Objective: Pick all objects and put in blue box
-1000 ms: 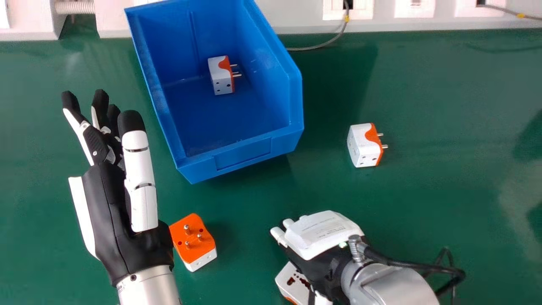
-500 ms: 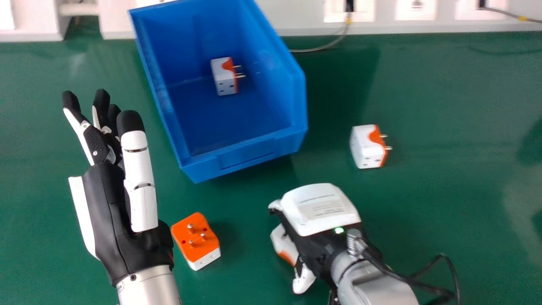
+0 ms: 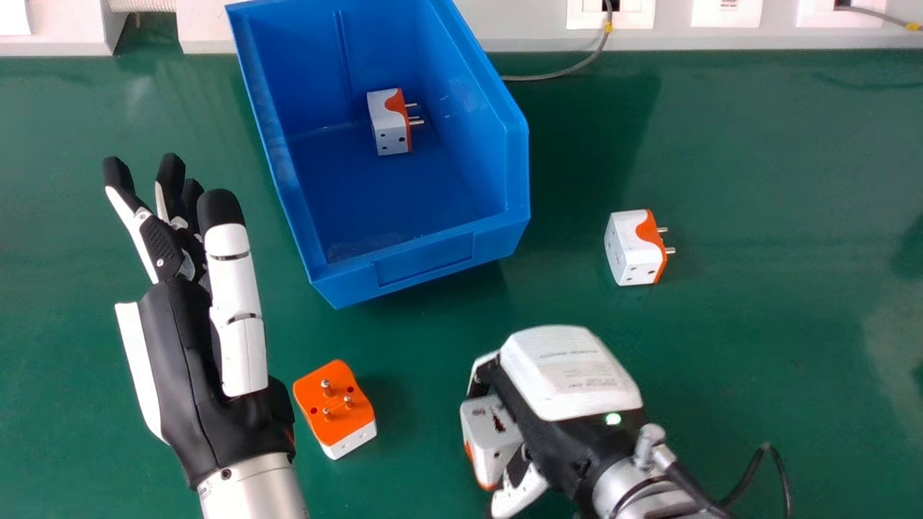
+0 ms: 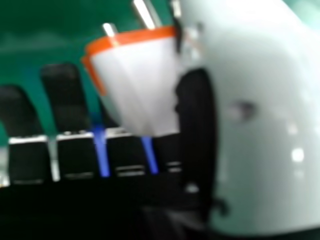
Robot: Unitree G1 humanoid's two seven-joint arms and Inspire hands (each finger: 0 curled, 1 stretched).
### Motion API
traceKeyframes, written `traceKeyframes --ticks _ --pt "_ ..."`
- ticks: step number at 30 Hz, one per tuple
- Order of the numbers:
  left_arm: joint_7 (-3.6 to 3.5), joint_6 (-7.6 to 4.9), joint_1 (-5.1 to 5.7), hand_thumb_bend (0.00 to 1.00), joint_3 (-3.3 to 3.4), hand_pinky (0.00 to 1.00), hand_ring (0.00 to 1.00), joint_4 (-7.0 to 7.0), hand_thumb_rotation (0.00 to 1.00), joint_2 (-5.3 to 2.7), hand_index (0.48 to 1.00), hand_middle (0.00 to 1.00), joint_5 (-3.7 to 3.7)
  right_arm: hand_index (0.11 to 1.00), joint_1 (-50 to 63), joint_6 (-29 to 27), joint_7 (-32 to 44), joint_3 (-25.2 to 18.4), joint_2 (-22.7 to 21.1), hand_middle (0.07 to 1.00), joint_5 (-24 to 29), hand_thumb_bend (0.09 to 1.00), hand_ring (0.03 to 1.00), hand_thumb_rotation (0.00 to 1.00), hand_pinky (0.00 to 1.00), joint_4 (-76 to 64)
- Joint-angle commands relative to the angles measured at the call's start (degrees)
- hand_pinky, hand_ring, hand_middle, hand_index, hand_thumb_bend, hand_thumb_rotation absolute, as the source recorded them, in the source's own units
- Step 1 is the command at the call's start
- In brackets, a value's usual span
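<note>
My right hand (image 3: 570,382), low and right of centre in the head view, is curled round a white and orange adapter (image 3: 490,436). In the right hand view that adapter (image 4: 140,80) sits between the fingers and thumb of my right hand (image 4: 197,125), metal pins outward. My left hand (image 3: 198,360) is held open at the left. Beside its wrist an orange-topped adapter (image 3: 334,405) lies pins up on the table. Another adapter (image 3: 634,247) rests right of the blue box (image 3: 425,263). Inside the box lies one adapter (image 3: 390,122).
A white panel with sockets (image 3: 533,25) runs along the back edge of the green table (image 3: 757,324). From it a grey cable (image 3: 559,73) reaches down behind the box. A black cable (image 3: 750,472) loops beside my right wrist.
The adapter at my right hand, earlier low beside the palm, is now gripped and seen higher. My right hand has turned and moved slightly up. The view has shifted slightly; my left hand keeps its pose.
</note>
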Motion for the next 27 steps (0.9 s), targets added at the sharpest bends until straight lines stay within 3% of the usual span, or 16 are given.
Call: traceKeyframes --ticks 1,4,10,16,22,27 --pt "0.35 -1.18 0.52 0.54 -1.00 0.94 0.98 -1.17 0.79 -5.63 0.973 0.98 0.55 0.530 -0.09 -0.99 -1.99 -1.31 1.12 0.462 1.69 0.510 0.388 0.00 0.26 -5.49" --pt "0.54 -1.33 0.37 0.53 -0.89 0.94 0.98 -0.92 0.79 -5.65 0.968 0.98 0.96 0.505 0.25 -2.61 -4.57 -2.62 1.22 0.472 4.23 0.514 0.409 0.00 0.24 -8.77" --pt "0.15 -0.45 0.49 0.54 -0.90 0.94 0.98 -1.27 0.79 -5.08 0.968 0.98 1.21 0.503 -0.67 -5.68 -6.46 -6.68 1.78 0.472 10.11 0.514 0.410 0.00 0.24 -17.42" --pt "0.56 -0.32 0.34 0.54 -0.73 0.94 0.98 -1.30 0.80 -5.41 0.971 0.98 1.45 0.512 -3.10 -10.62 -11.59 -9.20 2.19 0.484 13.70 0.507 0.412 0.00 0.27 -18.72" --pt "0.80 -0.08 -0.37 0.56 -0.72 0.94 0.97 -1.16 0.78 -6.00 0.963 0.97 0.05 0.522 -11.40 -15.07 -17.39 -9.97 3.68 0.496 15.32 0.499 0.433 0.00 0.32 -11.88" --pt "0.56 -0.80 -1.31 0.56 -0.24 0.94 0.97 -0.17 0.76 -5.71 0.960 0.97 -0.25 0.527 -26.10 -15.52 -22.73 -10.37 6.99 0.492 15.51 0.497 0.430 0.00 0.32 3.96"
